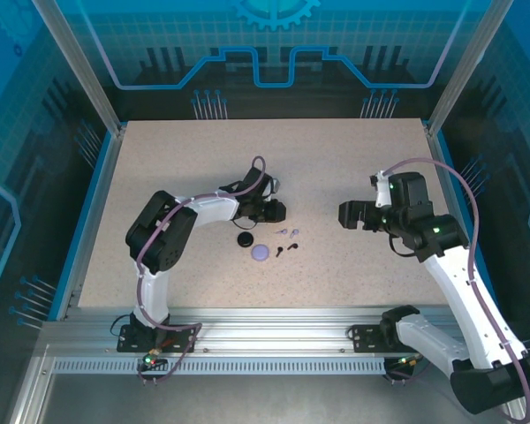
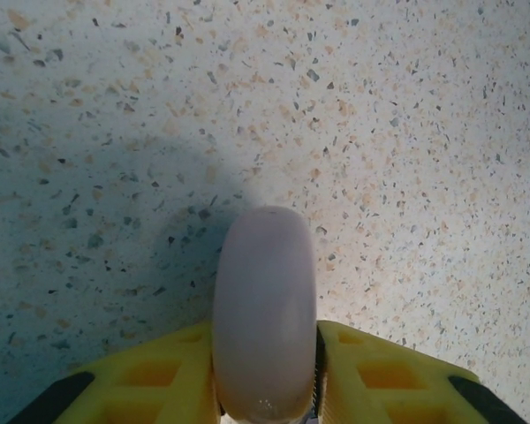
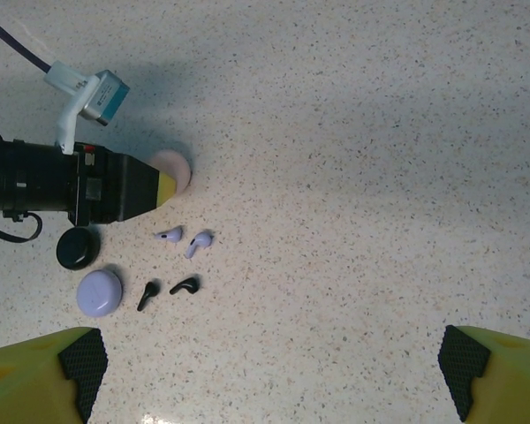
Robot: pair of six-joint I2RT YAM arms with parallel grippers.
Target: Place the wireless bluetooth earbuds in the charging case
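Observation:
A pale pink round charging case [image 2: 264, 309] stands on edge between the yellow fingers [image 2: 159, 380] of my left gripper [image 2: 265, 375], which is opening to let go of it just above the table. In the right wrist view the same pink case [image 3: 175, 168] shows at the left gripper's tip [image 3: 163, 187]. Below it lie two lavender earbuds [image 3: 170, 235] [image 3: 199, 243] and two black earbuds [image 3: 147, 295] [image 3: 185, 285]. A lavender case [image 3: 100, 292] and a black case [image 3: 78, 247] lie shut beside them. My right gripper [image 3: 272, 371] hangs open well to the right [image 1: 344, 215], holding nothing.
The speckled table [image 1: 353, 168] has blue rails along its left and right sides. The left arm [image 1: 172, 225] reaches across the middle; the earbuds [image 1: 287, 232] and the lavender case [image 1: 262, 252] lie just in front of it.

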